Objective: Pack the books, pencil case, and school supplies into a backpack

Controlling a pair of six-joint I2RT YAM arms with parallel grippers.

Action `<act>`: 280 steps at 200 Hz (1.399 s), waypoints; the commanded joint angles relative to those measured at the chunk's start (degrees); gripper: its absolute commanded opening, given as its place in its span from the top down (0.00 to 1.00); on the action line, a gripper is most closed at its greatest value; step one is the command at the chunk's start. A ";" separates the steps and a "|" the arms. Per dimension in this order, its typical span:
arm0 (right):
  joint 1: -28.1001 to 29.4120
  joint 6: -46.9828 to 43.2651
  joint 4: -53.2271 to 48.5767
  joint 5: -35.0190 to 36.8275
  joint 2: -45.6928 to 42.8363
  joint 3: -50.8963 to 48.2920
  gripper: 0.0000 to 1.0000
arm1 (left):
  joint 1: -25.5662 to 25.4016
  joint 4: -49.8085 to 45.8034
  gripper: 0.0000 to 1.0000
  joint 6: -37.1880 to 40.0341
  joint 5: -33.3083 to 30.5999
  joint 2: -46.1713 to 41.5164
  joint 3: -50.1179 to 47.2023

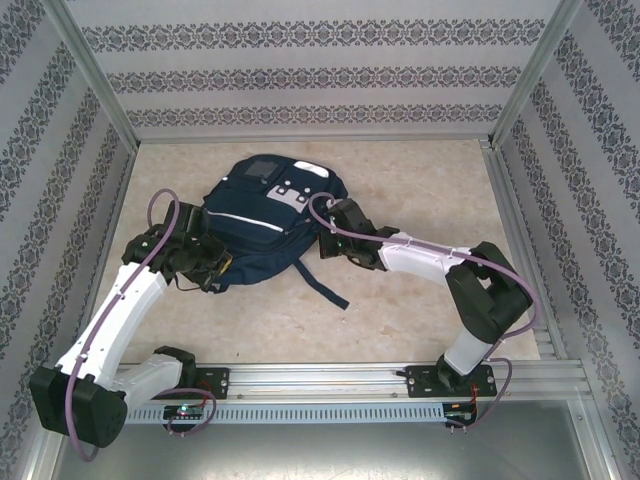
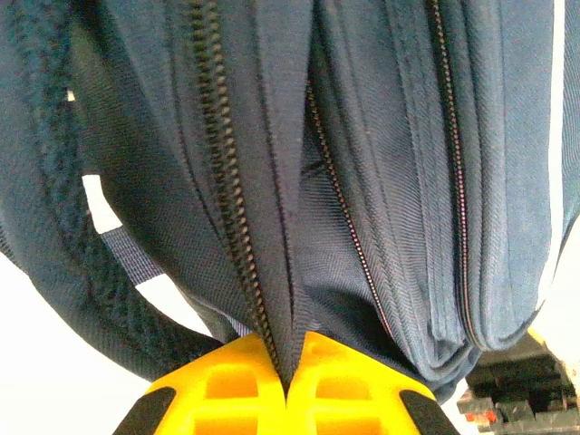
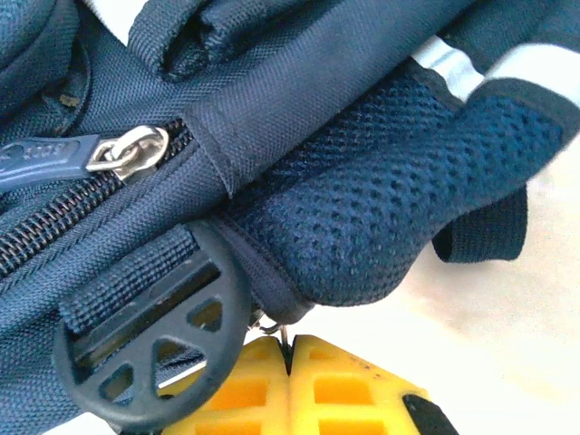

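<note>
Two grippers meet the backpack (image 1: 262, 225), which lies flat in the middle of the table (image 1: 420, 310), one at each side.

The left gripper (image 1: 212, 262) sits at the pack's near-left edge. In its wrist view the yellow fingers (image 2: 227, 394) are pressed together on a raised fold of navy fabric, which rises straight out from between them. A dark zipper (image 2: 222, 181) runs just beside that fold.

The right gripper (image 1: 328, 238) is against the pack's right side. Its fingers (image 3: 344, 381) are also together. A thin metal piece from the pack's seam goes down between them, just under the mesh strap (image 3: 362, 208). A round black buckle (image 3: 149, 353) touches the left finger. A silver zipper pull (image 3: 127, 149) lies apart, up to the left.
</note>
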 commanded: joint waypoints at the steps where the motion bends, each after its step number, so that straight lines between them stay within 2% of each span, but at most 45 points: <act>1: -6.03 -1.39 -3.13 10.85 2.11 1.99 1.00 | 1.08 4.30 1.00 2.46 4.09 0.21 -0.52; 28: -9.13 -1.47 -5.73 10.52 2.31 5.58 1.00 | -6.24 11.24 1.00 0.45 4.01 2.73 0.86; 65: -14.54 -2.33 -8.17 8.90 2.04 9.30 1.00 | -17.66 25.67 1.00 -10.07 2.48 10.00 -0.32; 114: -20.52 -3.71 -12.73 5.38 2.27 13.40 0.99 | -26.33 29.56 1.00 -10.97 -0.68 24.45 9.20; 122: -20.87 -3.74 -13.20 5.27 1.84 13.52 0.89 | -27.06 29.24 0.86 -10.31 -0.93 26.30 10.59; 131: -20.99 -3.79 -13.58 5.09 0.73 13.18 0.77 | -27.40 27.95 0.64 -9.11 -0.89 27.79 12.10; 145: -20.98 -3.92 -13.97 4.84 -1.72 12.21 0.54 | -27.41 24.45 0.25 -6.94 -1.39 28.99 13.95; 150: -20.93 -4.01 -14.28 5.00 -2.83 11.77 0.47 | -27.36 22.94 0.18 -6.00 -2.08 28.95 14.50; 167: -20.95 -4.40 -15.52 6.15 -7.81 9.60 0.34 | -27.34 16.68 0.00 -2.02 -6.78 27.24 16.38; 192: -20.99 -5.43 -15.99 9.54 -17.97 3.95 0.17 | -26.08 7.01 0.00 6.21 -17.62 22.13 18.69; 213: -21.27 -7.14 -15.64 14.36 -25.98 -1.20 0.03 | -21.36 0.06 0.00 14.43 -28.72 16.55 19.19; 227: -21.45 -10.45 -14.67 17.21 -30.26 -4.55 0.02 | -17.65 -0.32 0.00 20.58 -37.73 12.22 17.00; 237: -21.39 -13.11 -12.48 20.15 -33.32 -7.71 0.02 | -15.49 2.55 0.00 25.44 -44.80 9.07 13.58; 254: -21.53 -17.79 -7.77 23.82 -38.22 -13.15 0.02 | -12.35 13.23 0.00 37.42 -53.61 3.91 4.58; 268: -21.49 -22.32 -3.17 24.36 -41.44 -17.37 0.02 | -8.09 24.41 0.00 46.69 -52.72 1.43 -2.76; 280: -21.58 -25.49 1.94 24.36 -42.94 -21.40 0.02 | -4.14 31.34 0.00 50.28 -52.03 1.82 -7.39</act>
